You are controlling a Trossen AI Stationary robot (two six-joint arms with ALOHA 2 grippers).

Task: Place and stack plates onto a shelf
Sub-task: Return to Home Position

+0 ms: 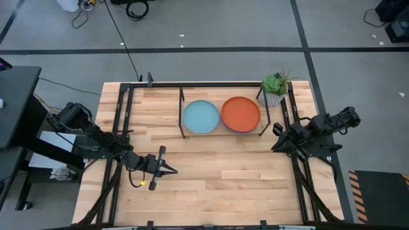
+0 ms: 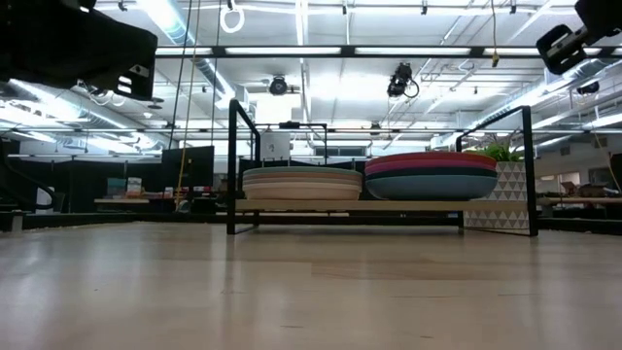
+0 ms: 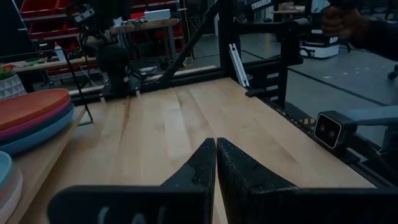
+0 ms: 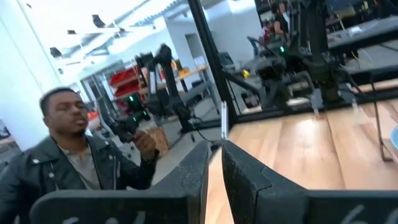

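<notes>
Front-left, the dark left arm sits low, jaws closed, empty. At the right edge, the dark right arm, jaws closed to a slit. Open light wood table between. Along the far edge runs the black-railed wooden shelf: two stacks of round matte plates, a light aqua plate topping the left, an orange plate the right.

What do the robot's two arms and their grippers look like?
The left arm and right arm are black, built of chunky jointed segments. The left gripper and right gripper each carry two dark, wedge-shaped fingers tapering to narrow tips. Faint pale marks show on the left gripper's body.
</notes>
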